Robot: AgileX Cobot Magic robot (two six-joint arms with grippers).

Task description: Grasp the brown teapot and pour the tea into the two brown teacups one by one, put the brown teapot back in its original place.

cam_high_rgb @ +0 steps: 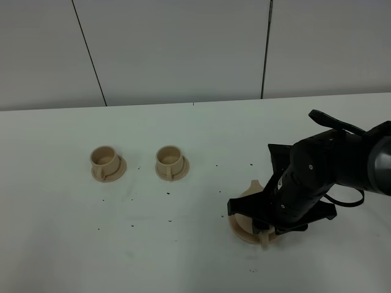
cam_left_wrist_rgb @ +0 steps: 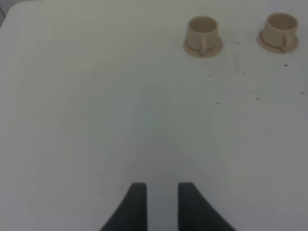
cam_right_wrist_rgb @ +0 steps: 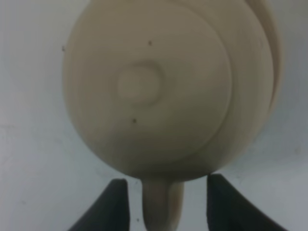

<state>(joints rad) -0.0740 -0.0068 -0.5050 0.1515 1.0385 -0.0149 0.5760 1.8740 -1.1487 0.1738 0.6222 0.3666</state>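
Tan clay teapot [cam_right_wrist_rgb: 149,91] sits on its saucer [cam_right_wrist_rgb: 275,72], rt side of table. Right gripper [cam_right_wrist_rgb: 167,192] jaws wide, straddling handle [cam_right_wrist_rgb: 163,207], no grip yet. Left gripper [cam_left_wrist_rgb: 161,192] narrow, empty. Teacups [cam_high_rgb: 105,160] [cam_high_rgb: 169,160] wait; lift, both pours & return look undone.

Just ahead of the right gripper [cam_right_wrist_rgb: 167,185], teapot [cam_right_wrist_rgb: 154,86] was smooth matt beige clay; gripper fingers [cam_right_wrist_rgb: 118,204] looked dark matt plastic; teacups [cam_high_rgb: 105,159] [cam_high_rgb: 170,157] matched, dull clay; table [cam_high_rgb: 183,256] was smooth matt white
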